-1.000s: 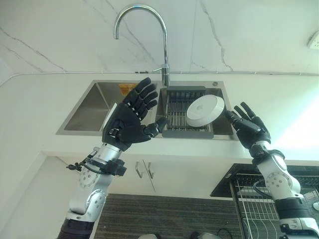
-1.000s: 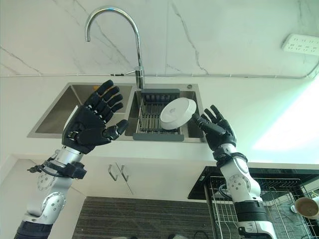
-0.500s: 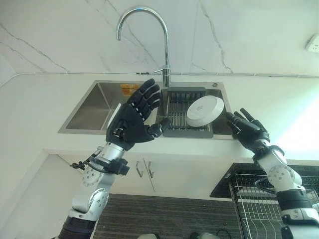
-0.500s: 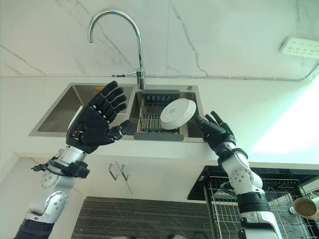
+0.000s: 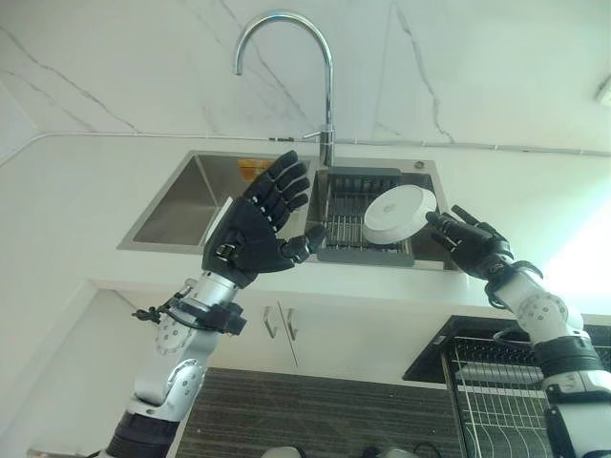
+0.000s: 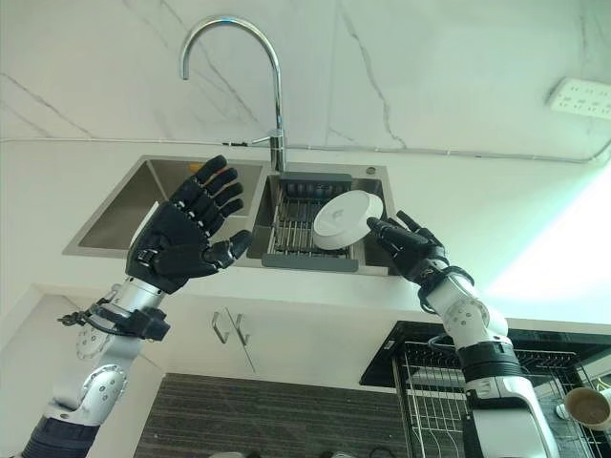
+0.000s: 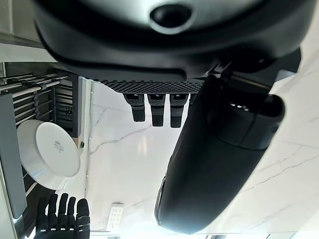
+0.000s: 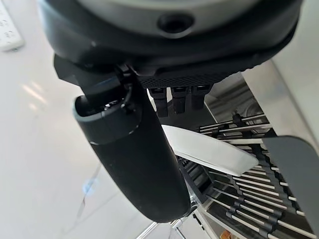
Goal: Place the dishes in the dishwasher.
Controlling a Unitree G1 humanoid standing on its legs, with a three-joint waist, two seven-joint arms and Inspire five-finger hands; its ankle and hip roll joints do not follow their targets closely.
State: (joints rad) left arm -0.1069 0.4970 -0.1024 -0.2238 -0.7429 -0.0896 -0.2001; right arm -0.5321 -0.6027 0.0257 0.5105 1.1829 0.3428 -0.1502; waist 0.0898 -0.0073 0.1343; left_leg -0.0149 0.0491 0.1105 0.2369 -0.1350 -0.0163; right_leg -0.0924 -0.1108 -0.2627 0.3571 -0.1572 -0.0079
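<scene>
Right hand open, fingers straight, reaching just beside white plate tilted on sink rack. Left hand open, empty, raised over sink. Dishwasher rack below, plate not yet grasped; loading apparently barely begun.

Bright, glare at right; sharp.

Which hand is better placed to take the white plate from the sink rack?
The right hand, likely. Its open fingers reach almost to the rim of the white plate in the rack. The left hand is open too, but raised over the other sink basin, farther from the plate.
</scene>
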